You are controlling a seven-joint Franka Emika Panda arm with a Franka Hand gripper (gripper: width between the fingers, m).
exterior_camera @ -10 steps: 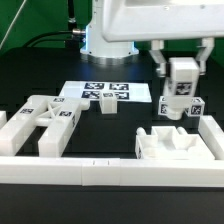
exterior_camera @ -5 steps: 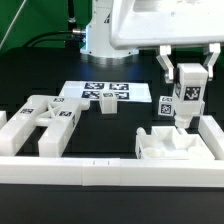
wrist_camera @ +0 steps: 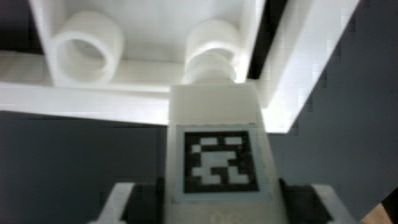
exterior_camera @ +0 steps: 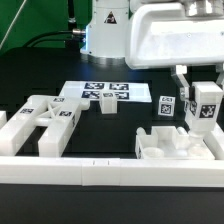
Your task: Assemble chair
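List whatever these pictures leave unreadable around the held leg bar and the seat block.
- Exterior view: the gripper has one finger cut off by the picture's right edge.
- Exterior view: the lower end of the leg bar sits right by the seat block; whether they touch cannot be told.
- Wrist view: the leg bar covers the spot beneath its tip; the fingers are blurred and cropped by the edge.

A matte black table [exterior_camera: 35,72] fills the scene, evenly lit.
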